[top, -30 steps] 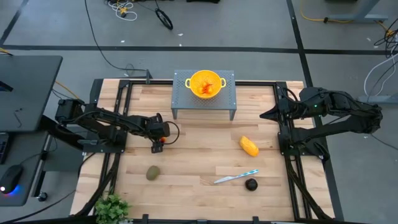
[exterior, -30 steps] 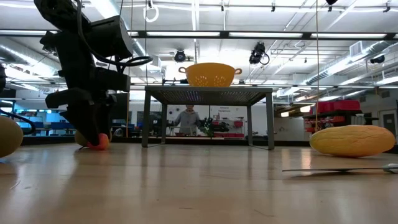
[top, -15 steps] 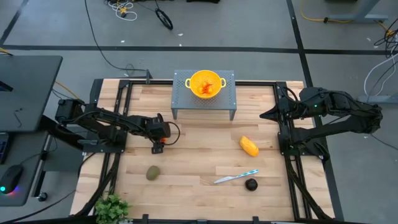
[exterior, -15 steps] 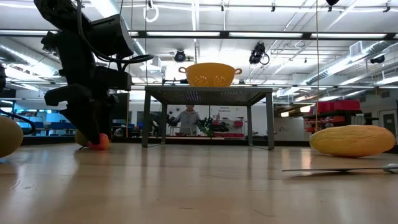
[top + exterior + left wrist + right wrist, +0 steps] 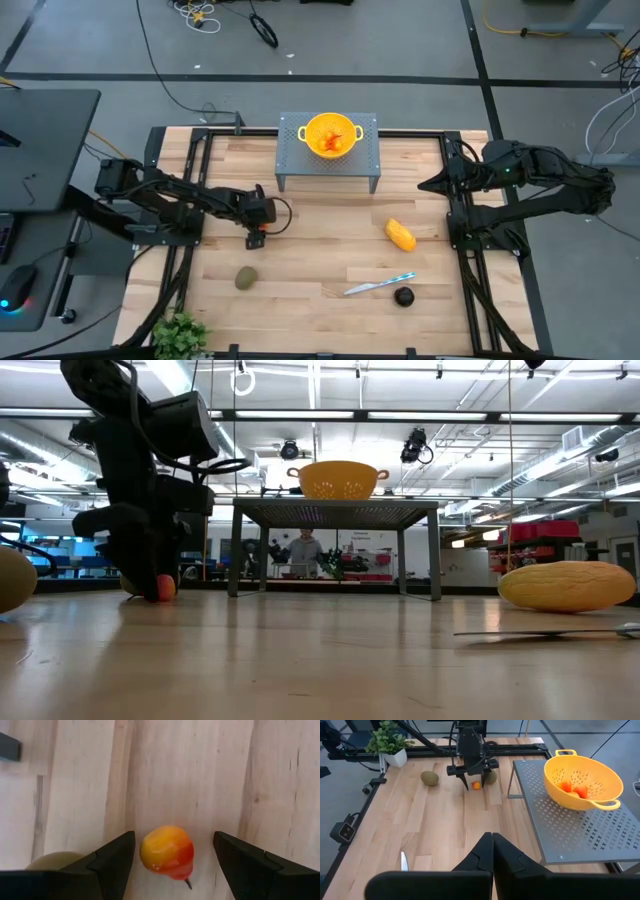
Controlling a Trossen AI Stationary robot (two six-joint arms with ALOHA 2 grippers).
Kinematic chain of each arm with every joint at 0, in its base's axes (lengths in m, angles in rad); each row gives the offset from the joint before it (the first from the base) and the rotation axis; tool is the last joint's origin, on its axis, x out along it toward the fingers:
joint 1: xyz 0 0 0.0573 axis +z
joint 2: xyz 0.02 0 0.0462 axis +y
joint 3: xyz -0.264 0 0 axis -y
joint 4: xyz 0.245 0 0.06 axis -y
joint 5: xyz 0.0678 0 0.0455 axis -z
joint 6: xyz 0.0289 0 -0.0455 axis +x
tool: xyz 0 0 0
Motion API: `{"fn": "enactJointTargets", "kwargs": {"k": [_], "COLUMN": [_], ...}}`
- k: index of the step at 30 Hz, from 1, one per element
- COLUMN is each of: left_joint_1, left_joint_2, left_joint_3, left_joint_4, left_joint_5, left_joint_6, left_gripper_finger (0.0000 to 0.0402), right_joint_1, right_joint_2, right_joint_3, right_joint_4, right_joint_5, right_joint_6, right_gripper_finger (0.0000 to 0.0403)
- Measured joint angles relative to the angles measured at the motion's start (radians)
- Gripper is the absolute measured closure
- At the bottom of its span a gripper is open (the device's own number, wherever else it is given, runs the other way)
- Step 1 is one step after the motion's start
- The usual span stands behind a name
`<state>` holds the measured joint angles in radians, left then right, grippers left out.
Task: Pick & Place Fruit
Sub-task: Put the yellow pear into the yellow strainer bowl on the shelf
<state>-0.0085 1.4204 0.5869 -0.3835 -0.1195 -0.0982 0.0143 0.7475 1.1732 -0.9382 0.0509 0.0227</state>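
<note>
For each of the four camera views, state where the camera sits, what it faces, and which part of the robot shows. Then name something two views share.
High view: overhead, straight down; both arms, table.
Low view: table height, facing the room; left arm above the small orange-red fruit.
Left wrist view: looks down past the open left tool straddling that fruit.
Right wrist view: across the table past the shut right tool to the yellow bowl.
Shared: that fruit appears in the low and left wrist views.

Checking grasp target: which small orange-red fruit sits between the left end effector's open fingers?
The lone one on the table; the others lie in the yellow bowl on the stand.
</note>
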Motion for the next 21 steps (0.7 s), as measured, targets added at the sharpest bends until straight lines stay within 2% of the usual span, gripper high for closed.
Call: {"fn": "enactJointTargets", "kwargs": {"k": [11, 21], "left_joint_1": [-0.005, -0.005], "left_joint_2": [-0.002, -0.002], "left_joint_3": [0.009, 0.029], "left_joint_4": [-0.023, -0.033], "left_joint_5": [0.002, -0.007], "left_joint_6": [-0.013, 0.019], "left_gripper_finger": [0.0124, 0.0196], "right_joint_1": [0.000, 0.000], "right_joint_2": [0.000, 0.000], "right_joint_3": [0.000, 0.000], "right_joint_4": [0.000, 0.000], "right_joint_5": [0.000, 0.000], "right_joint_6": [-0.004, -0.004], "right_gripper_finger": [0.0402, 0.0402]}}
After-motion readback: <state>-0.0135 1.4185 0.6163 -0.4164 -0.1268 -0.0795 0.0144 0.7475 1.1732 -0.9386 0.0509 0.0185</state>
